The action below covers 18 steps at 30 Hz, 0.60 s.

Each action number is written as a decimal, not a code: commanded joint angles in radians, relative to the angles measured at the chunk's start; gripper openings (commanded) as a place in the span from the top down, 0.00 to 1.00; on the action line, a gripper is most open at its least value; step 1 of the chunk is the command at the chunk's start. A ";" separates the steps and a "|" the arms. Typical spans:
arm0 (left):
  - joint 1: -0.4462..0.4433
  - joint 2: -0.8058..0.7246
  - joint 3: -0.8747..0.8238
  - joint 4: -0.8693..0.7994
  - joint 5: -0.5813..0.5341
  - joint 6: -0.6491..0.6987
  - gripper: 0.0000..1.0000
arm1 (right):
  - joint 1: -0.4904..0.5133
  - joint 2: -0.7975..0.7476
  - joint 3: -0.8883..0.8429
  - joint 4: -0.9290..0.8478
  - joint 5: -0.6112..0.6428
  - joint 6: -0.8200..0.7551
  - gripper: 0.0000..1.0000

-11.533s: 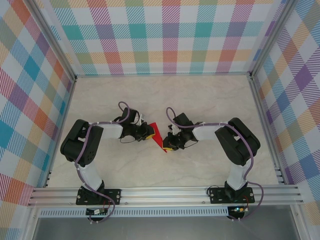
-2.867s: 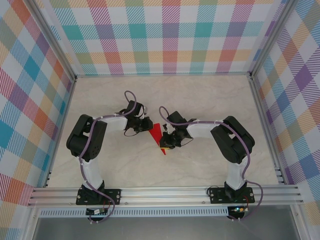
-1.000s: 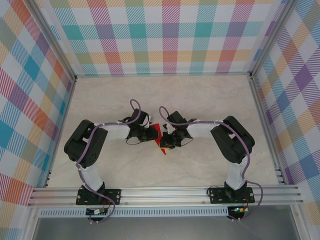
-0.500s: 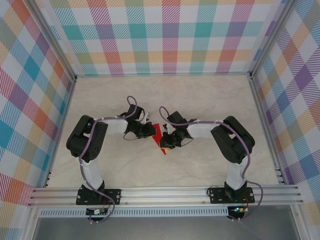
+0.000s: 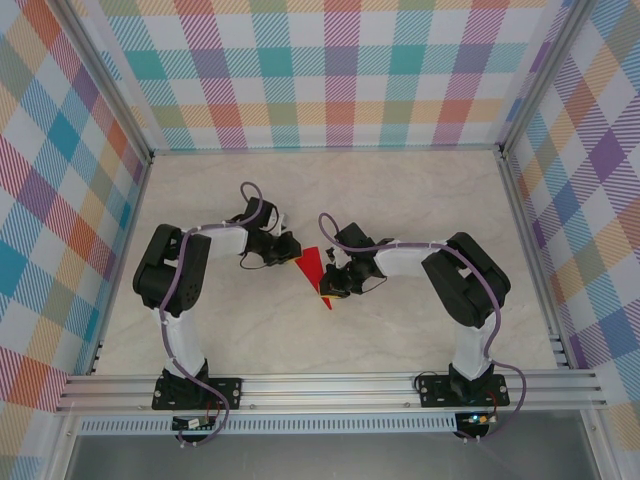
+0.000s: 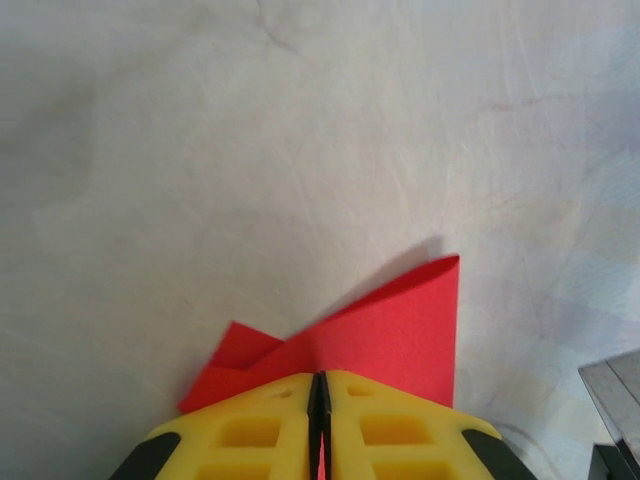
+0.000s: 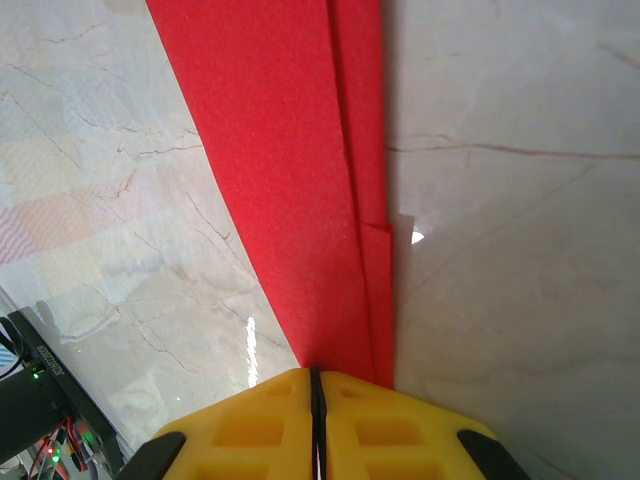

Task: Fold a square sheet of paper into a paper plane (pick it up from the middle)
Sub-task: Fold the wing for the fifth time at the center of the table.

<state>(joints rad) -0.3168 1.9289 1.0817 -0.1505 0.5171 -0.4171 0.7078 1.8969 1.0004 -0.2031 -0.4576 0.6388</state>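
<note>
The folded red paper plane [image 5: 311, 268] is at the centre of the table [image 5: 400, 200]. The left gripper [image 5: 293, 256] at its 10 o'clock and the right gripper [image 5: 329, 287] at its 4 o'clock both press on it from above, fingers closed.

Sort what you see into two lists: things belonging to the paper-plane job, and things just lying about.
Job: red paper, partly folded; left end effector, pressing on it; right end effector, pressing on it.
Surroundings: table; checked walls; aluminium rail.
</note>
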 commanded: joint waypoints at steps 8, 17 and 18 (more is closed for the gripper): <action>0.087 -0.082 0.038 -0.063 -0.152 0.063 0.87 | 0.005 0.087 -0.082 -0.201 0.151 -0.018 0.90; 0.016 -0.239 -0.126 0.071 0.015 -0.027 0.87 | 0.006 0.090 -0.071 -0.199 0.143 -0.019 0.90; -0.004 -0.242 -0.134 0.080 0.020 -0.033 0.87 | 0.005 0.091 -0.069 -0.199 0.142 -0.020 0.90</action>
<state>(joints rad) -0.2703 1.7054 0.9829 -0.1207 0.4683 -0.4160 0.7078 1.8965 1.0016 -0.2028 -0.4576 0.6388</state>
